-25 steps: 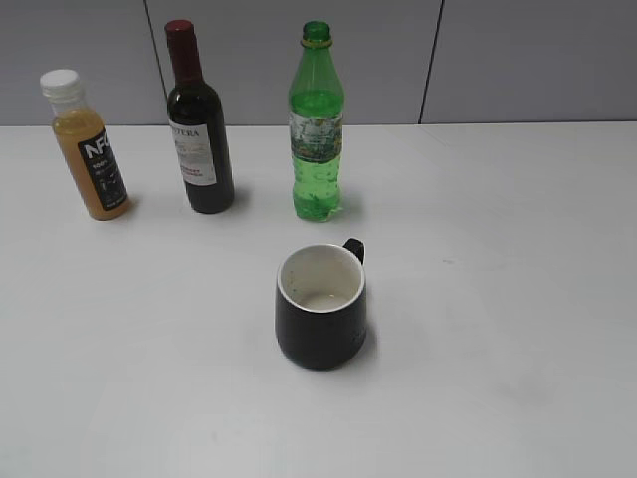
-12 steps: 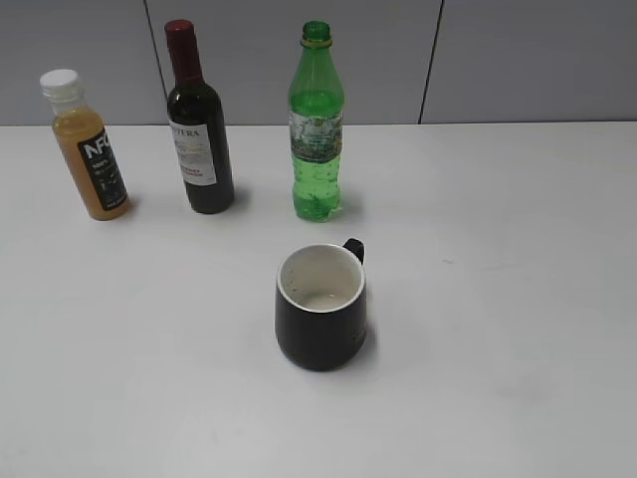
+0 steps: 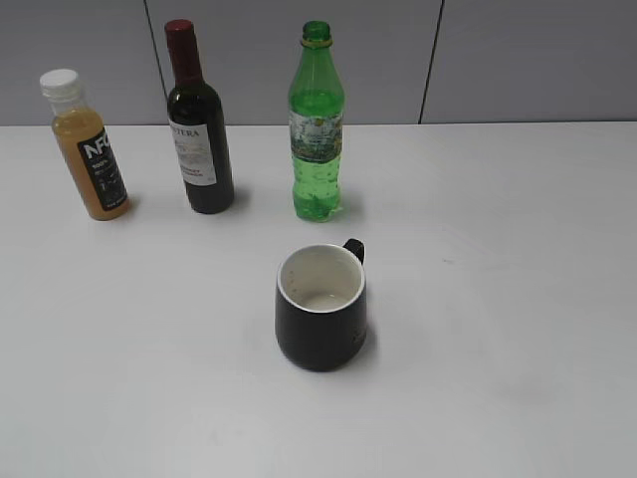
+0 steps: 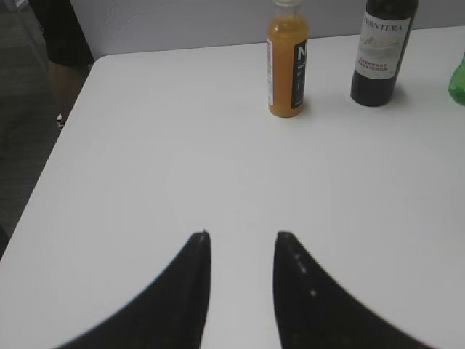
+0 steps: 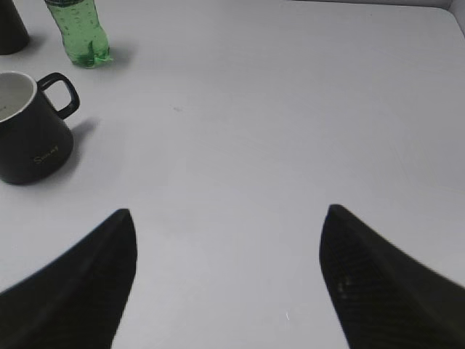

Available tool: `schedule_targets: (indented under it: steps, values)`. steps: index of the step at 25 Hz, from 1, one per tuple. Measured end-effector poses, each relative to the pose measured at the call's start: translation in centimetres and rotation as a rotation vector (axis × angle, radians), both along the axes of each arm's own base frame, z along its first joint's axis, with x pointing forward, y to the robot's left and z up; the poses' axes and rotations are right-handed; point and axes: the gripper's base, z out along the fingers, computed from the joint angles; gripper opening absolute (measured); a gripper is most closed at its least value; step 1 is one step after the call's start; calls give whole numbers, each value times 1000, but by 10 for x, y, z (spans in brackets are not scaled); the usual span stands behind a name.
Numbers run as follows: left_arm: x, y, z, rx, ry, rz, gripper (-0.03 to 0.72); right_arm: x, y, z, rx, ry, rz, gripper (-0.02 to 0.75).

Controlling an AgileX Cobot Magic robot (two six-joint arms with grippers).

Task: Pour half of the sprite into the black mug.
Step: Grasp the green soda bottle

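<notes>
Nothing is changing across the exterior frames; no object is shifting on the table; no arm is entering that view; no liquid is moving.

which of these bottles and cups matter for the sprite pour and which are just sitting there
Part of the job:
sprite, uncapped, upright
black mug, upright, in front of the sprite

Just standing by:
wine bottle, red cap
orange juice bottle, white cap

— What does my white matte table carry?
— Along its far edge stand an orange juice bottle with a white cap, a dark red-capped wine bottle and a translucent green plastic bottle; nearer me, well apart from them, sits a squat glossy black mug with a white inside.
</notes>
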Motion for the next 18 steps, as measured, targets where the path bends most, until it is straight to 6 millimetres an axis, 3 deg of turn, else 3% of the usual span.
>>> schedule_targets:
  steps: [18]
  values:
    - [0,0,0,0,0,0,237,0,1,0,12,1,7,592]
